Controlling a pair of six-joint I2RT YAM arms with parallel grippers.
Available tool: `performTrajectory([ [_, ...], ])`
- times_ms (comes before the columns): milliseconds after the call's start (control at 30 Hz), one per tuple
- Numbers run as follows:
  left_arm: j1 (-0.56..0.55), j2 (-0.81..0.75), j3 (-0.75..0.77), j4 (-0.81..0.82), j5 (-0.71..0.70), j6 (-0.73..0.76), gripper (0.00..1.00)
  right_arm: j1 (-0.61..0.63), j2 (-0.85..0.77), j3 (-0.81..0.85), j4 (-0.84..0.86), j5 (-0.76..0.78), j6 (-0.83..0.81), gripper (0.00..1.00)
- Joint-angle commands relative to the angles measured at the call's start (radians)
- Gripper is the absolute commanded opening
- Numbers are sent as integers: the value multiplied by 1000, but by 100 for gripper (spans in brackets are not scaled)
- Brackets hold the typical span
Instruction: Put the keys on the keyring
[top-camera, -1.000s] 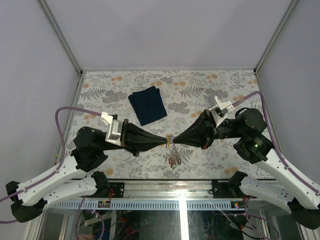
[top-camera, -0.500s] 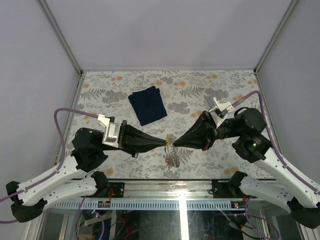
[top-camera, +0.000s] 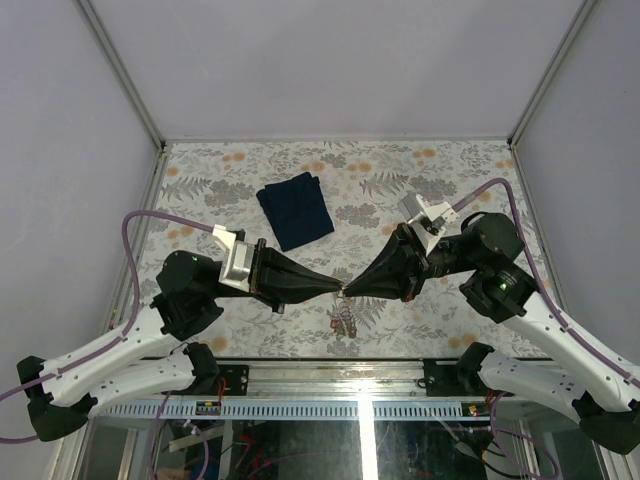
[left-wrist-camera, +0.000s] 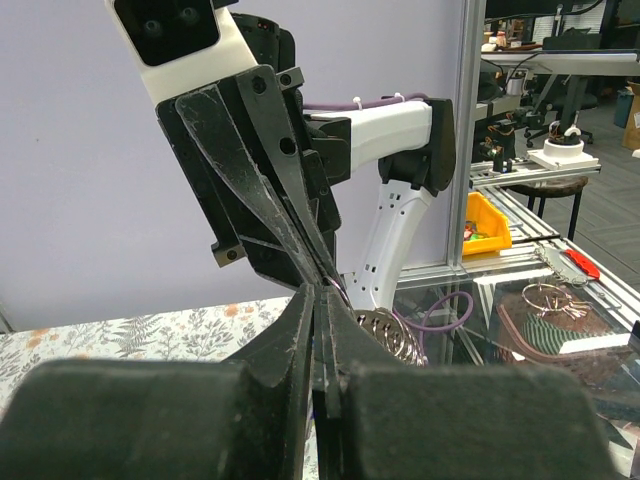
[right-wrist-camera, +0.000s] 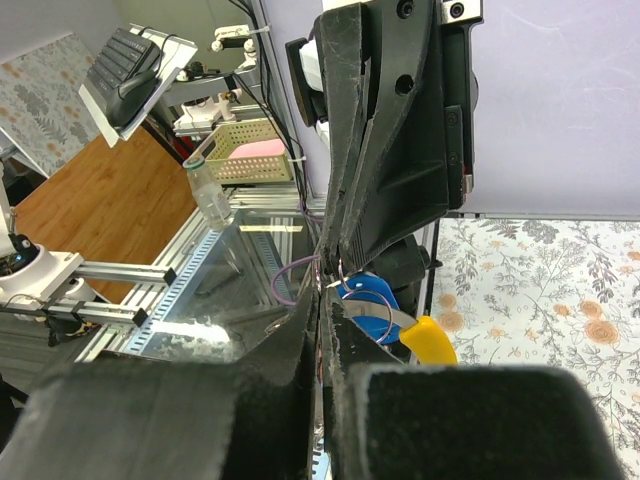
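From above I see the left gripper (top-camera: 333, 288) and right gripper (top-camera: 352, 291) both pinched shut, tip to tip over the floral table (top-camera: 440, 170). The keys (top-camera: 345, 318) bunch just below them and a navy cloth (top-camera: 295, 210) lies well behind.

My left wrist view shows my own fingers (left-wrist-camera: 295, 330) closed, with a silvery bunch just beside them.

My right wrist view shows the keyring (right-wrist-camera: 392, 322) by the closed tips, a blue tag (right-wrist-camera: 365, 292) and a yellow tag (right-wrist-camera: 430, 340) hanging there. I cannot tell which gripper clamps it

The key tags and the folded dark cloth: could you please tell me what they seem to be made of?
The blue tag and yellow tag look like smooth, slightly glossy plastic, with solid bright colour and rounded moulded edges. The cloth looks like soft matte fabric in dark navy. It lies folded with limp edges and no shine. Its weave is too small to tell.
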Motion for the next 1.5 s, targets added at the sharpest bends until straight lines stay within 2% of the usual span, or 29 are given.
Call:
performTrajectory([
  [0,4,-8,29,63,19,-10,0,1,-4,29,39,11,-3,0],
  [833,3,-25,23,62,9,-7,0,1,-19,19,17,24,-21,0],
  [1467,4,-13,33,55,35,-7,0,1,-33,24,-19,93,-43,0],
])
